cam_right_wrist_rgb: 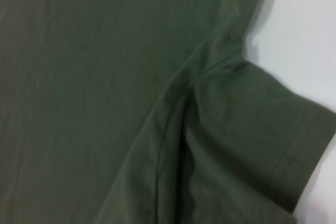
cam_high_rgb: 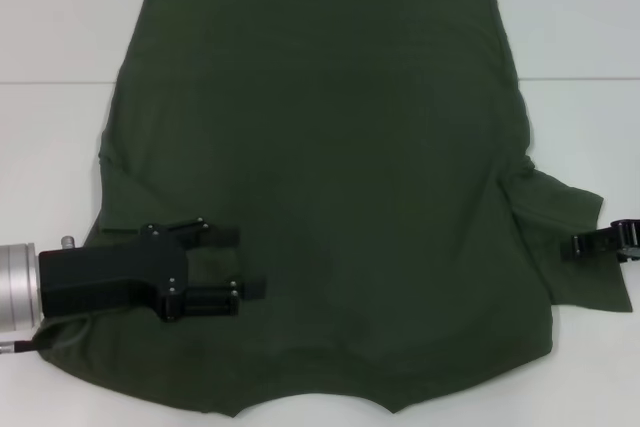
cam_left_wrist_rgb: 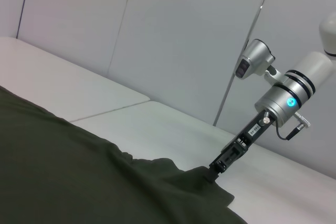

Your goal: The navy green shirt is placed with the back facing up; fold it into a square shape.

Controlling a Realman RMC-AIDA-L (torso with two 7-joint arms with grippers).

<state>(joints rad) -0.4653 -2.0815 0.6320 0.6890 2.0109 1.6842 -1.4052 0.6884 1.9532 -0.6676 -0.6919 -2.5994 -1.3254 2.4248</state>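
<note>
The navy green shirt (cam_high_rgb: 340, 177) lies flat on the white table (cam_high_rgb: 60, 37), plain side up, hem far and collar near. My left gripper (cam_high_rgb: 240, 260) is open, low over the shirt's near left part, with nothing between its fingers. My right gripper (cam_high_rgb: 590, 245) is at the hem of the right sleeve (cam_high_rgb: 570, 217), which sticks out to the right. In the left wrist view the right gripper (cam_left_wrist_rgb: 216, 167) is open at the sleeve cloth (cam_left_wrist_rgb: 199, 182), which rises to its tip. The right wrist view shows the sleeve (cam_right_wrist_rgb: 252, 135) and armpit seam. No left sleeve sticks out.
The table has a seam line (cam_high_rgb: 50, 82) running across under the shirt's far half. Bare table shows to the left, the right (cam_high_rgb: 590, 97) and beyond the hem. Grey wall panels (cam_left_wrist_rgb: 184, 40) stand behind the table.
</note>
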